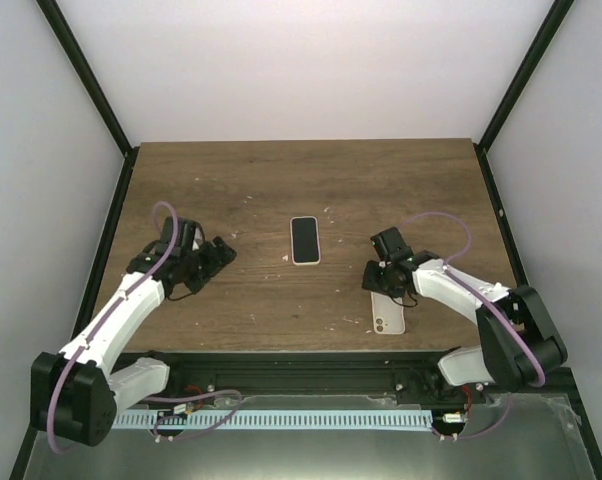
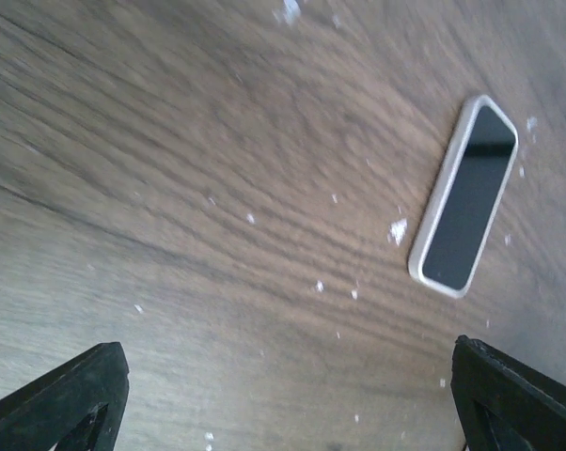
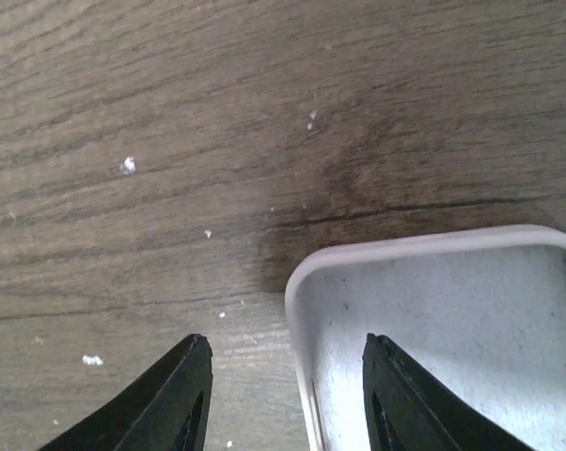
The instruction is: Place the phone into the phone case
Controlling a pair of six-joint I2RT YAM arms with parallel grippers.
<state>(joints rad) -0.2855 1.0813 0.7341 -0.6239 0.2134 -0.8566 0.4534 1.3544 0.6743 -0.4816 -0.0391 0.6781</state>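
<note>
No text, label, brand or number can be read anywhere in these views

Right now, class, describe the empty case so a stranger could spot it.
Start on the wooden table, at its near right edge. The cream case lies flat there. Unlike the cream-rimmed phone at centre, it shows no black screen.
</note>
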